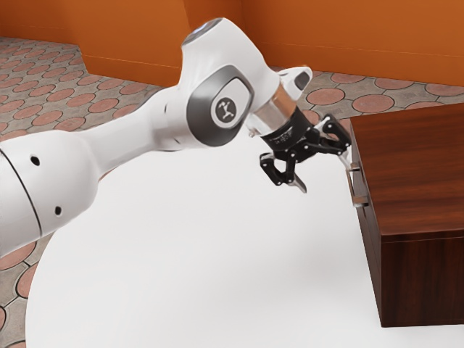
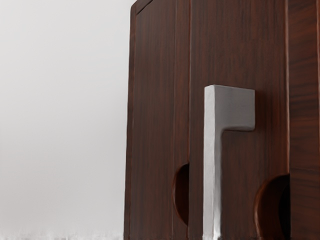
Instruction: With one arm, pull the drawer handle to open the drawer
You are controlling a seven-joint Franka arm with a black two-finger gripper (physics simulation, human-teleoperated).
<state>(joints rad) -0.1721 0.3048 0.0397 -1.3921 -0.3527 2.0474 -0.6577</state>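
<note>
End effector (image 1: 323,172), fingers apart, hovers just beside the silver handle (image 1: 357,190) of the drawer (image 2: 155,125).

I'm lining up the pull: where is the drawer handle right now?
Exterior view: the silver handle sits on the wooden cabinet's front face, just to the exterior view's right of the open end effector.

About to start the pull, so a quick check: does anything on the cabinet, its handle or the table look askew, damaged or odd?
Nothing stands out. The wooden cabinet sits flat on the white table, its metal handle looks straight and intact, and the jaws stand open near it.
</note>
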